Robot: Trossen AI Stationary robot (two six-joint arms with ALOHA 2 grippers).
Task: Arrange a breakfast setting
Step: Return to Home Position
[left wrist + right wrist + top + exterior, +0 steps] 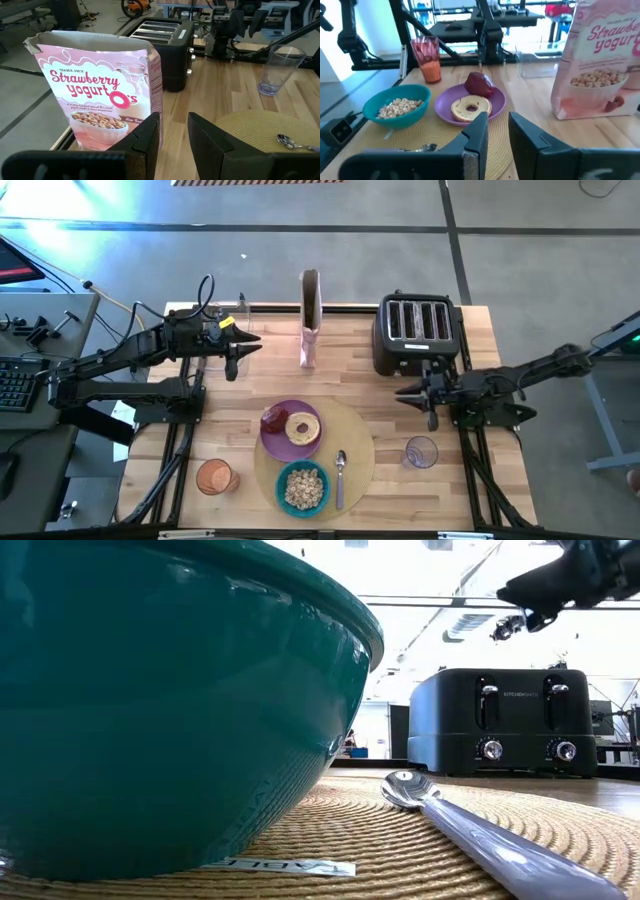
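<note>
Metal spoon [340,476] on mat [360,432], scoop toward toaster [418,330]; left fingers [146,137], right fingers [476,132] apart.

Your round tan mat [356,428] is lying by the table's [480,350] front edge, carrying the purple plate [276,446] with red fruit [272,418] and bagel [302,429], the teal bowl [281,479] of cereal [304,490], and the spoon [340,474]. The orange cup [214,477] is standing toward the left edge, the clear glass [421,452] toward the right.
</note>
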